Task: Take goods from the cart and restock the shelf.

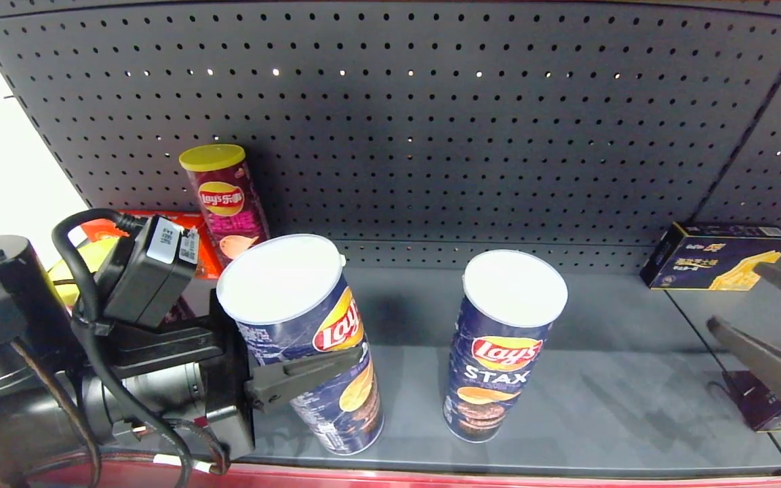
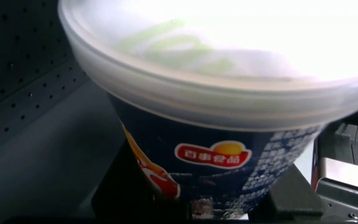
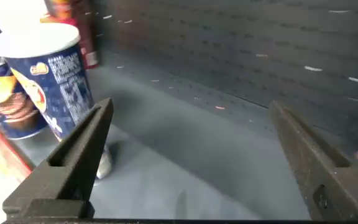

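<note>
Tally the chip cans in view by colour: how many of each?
Blue: 2, the held can and the free can
Purple, yellow lid: 2, the one at the back and the one partly hidden behind the left arm
Total: 4

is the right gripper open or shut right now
Open: the right gripper has its two fingers wide apart over the shelf, with nothing between them.
</note>
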Tool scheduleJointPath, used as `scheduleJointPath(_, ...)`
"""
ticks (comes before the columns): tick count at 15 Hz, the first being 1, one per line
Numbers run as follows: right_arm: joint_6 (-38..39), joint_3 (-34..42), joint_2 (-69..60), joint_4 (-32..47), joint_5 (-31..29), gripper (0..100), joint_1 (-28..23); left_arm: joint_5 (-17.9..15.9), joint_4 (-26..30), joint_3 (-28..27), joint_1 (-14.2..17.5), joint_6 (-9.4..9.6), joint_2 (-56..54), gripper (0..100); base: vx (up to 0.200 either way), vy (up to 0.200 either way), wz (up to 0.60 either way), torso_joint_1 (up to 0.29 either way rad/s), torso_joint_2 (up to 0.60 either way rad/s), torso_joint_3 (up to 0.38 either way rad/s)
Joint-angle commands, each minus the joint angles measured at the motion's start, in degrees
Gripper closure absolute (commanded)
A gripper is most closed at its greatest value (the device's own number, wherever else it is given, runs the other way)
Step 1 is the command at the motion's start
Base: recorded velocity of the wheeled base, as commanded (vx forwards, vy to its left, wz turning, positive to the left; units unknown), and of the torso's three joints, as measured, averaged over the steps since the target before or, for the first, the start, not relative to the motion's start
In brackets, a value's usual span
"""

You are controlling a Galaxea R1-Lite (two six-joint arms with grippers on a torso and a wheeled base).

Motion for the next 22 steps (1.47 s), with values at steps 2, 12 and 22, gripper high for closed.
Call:
scheduleJointPath(2, 0.6, 7.8, -21.9, 11.8, -4.9, 0, -5.6, 0.0, -0.1, 0.3, 0.3, 0.06, -0.4, 100, 0.000, 0.000, 0.00, 0.000, 0.00, 0.000)
scheduleJointPath(12, 1.2, 10.9, -56.8, 59.6, -24.4, 0, -12.3, -0.1, -0.1, 1.5, -0.1, 0.06, -0.9, 100, 0.000, 0.000, 0.00, 0.000, 0.00, 0.000)
scheduleJointPath(22, 1.5, 11.1, -56.8, 59.2, -24.2, 0, -12.3, -0.1, -4.5, 0.4, -1.2, -0.29, -1.4, 100, 0.000, 0.000, 0.00, 0.000, 0.00, 0.000)
